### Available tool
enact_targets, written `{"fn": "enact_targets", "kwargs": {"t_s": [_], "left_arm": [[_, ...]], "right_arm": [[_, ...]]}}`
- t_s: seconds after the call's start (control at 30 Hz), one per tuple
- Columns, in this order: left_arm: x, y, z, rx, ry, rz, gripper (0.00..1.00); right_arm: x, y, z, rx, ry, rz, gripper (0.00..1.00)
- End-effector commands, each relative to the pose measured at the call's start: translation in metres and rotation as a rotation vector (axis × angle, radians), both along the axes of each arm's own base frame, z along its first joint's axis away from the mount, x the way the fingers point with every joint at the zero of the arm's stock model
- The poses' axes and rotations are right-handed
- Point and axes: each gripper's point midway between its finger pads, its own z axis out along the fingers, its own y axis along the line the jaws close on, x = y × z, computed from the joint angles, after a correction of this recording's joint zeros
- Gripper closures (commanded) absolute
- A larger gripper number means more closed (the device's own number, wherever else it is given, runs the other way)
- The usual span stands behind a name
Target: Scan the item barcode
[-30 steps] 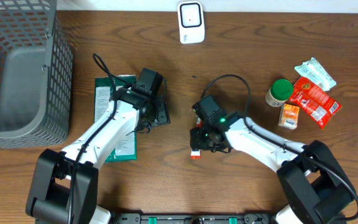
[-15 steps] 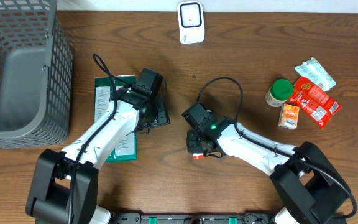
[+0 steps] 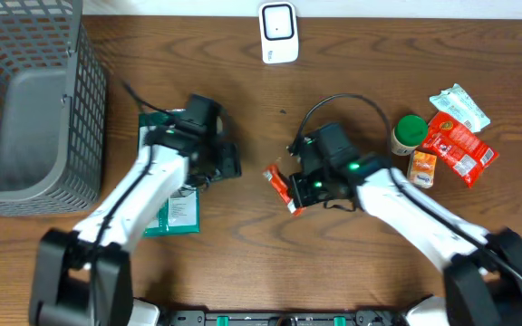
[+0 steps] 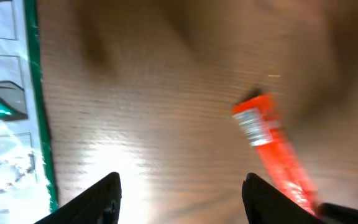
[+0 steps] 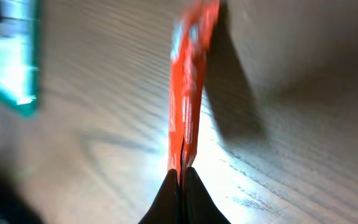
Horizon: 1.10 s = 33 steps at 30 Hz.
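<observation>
The item is a thin orange packet (image 3: 279, 186), held edge-on just above the wooden table near its middle. My right gripper (image 3: 299, 195) is shut on one end of it. The right wrist view shows the packet (image 5: 188, 81) pinched between the closed fingers of that gripper (image 5: 182, 174). In the left wrist view the packet (image 4: 272, 143) shows a white printed label at its free end. My left gripper (image 3: 220, 165) hovers open beside it, and nothing lies between its fingers (image 4: 182, 183). The white scanner (image 3: 278, 33) stands at the table's far edge.
A green-and-white packet (image 3: 175, 213) lies flat under my left arm. A grey wire basket (image 3: 25, 100) fills the far left. At the right stand a green-lidded jar (image 3: 410, 132), a small orange box (image 3: 421, 168), a red packet (image 3: 458, 147) and a white packet (image 3: 460, 106).
My right gripper has shut on the orange packet and carried it up off the table, towards the far side. My left arm has shifted slightly to the left, still open.
</observation>
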Motion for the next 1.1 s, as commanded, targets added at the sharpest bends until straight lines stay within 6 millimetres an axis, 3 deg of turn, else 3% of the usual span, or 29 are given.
{"fn": "enact_targets", "kwargs": {"t_s": [0.0,0.13,0.27,0.33,0.43,0.73,0.87,1.07], "left_arm": [[0.004,-0.002,0.05,-0.223,-0.074,-0.01,0.36],[0.004,0.004,0.082,-0.364,-0.124,-0.02,0.37],[0.0,0.019,0.085,-0.364,-0.12,0.01,0.36],[-0.001,0.024,0.078,-0.33,-0.106,0.016,0.36],[-0.003,0.036,0.063,-0.245,-0.086,0.047,0.36],[-0.005,0.038,0.059,-0.23,-0.078,0.053,0.36],[-0.003,0.044,0.056,-0.195,-0.082,0.065,0.36],[-0.003,0.045,0.055,-0.189,-0.081,0.067,0.36]], "right_arm": [[-0.01,0.014,0.049,0.199,-0.116,0.212,0.99],[-0.003,0.006,0.067,0.216,-0.173,0.183,0.99],[0.002,-0.01,0.051,0.106,-0.161,0.127,0.99],[0.0,-0.017,0.037,0.033,-0.125,0.093,0.61],[-0.009,-0.011,0.013,-0.048,-0.088,0.131,0.43],[-0.023,0.004,-0.048,-0.276,-0.09,0.236,0.53],[-0.037,0.009,-0.063,-0.304,-0.047,0.261,0.55],[-0.036,0.003,-0.075,-0.371,-0.034,0.199,0.6]]}}
